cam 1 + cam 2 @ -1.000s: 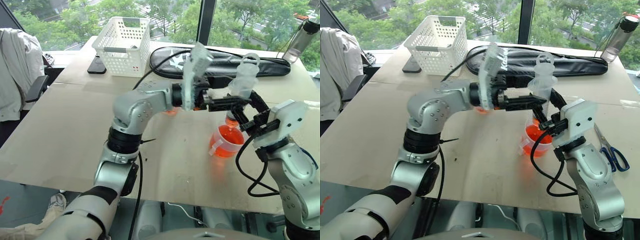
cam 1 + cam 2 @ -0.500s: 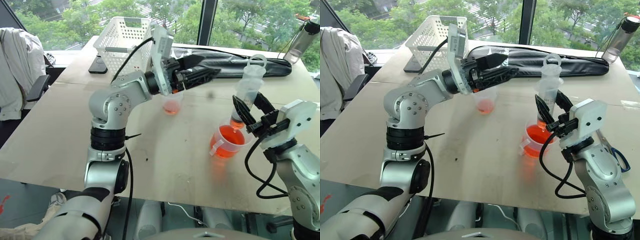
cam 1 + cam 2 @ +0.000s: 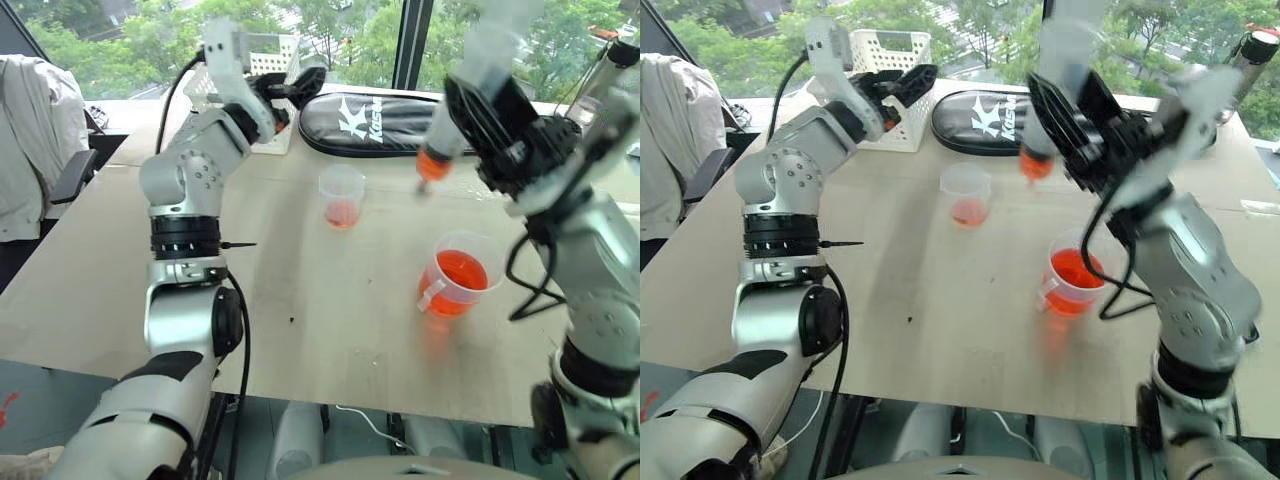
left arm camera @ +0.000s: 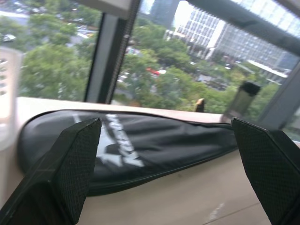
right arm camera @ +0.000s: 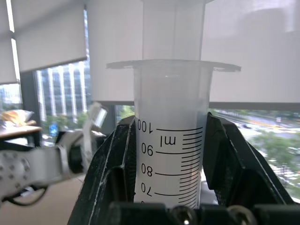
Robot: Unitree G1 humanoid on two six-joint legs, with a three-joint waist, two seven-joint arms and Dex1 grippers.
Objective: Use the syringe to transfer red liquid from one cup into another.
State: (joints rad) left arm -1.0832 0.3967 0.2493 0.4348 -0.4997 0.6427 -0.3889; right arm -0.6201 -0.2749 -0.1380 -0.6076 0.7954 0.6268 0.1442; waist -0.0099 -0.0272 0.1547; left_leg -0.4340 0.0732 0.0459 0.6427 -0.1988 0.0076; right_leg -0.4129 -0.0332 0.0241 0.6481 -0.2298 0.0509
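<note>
My right gripper (image 3: pixel 478 112) is shut on the syringe (image 5: pixel 171 140), a clear barrel with printed marks, and holds it tilted high above the table. Red liquid (image 3: pixel 431 165) shows in the syringe's lower end, which hangs in the air between the two cups. The wide handled measuring cup (image 3: pixel 456 284) stands below and nearer, holding plenty of red liquid. The small tumbler (image 3: pixel 342 195) stands farther left with a little red liquid at its bottom. My left gripper (image 3: pixel 290 90) is open and empty, up by the white basket.
A white basket (image 3: pixel 902 130) and a long black bag (image 3: pixel 380 122) lie along the table's far side. A bottle (image 3: pixel 1252 50) stands at the far right corner. A jacket (image 3: pixel 30 140) hangs on a chair to the left of the table.
The right gripper has lifted the syringe up out of the measuring cup and a little leftwards. The left arm has swung away from the syringe, back and left to the basket, still open.
</note>
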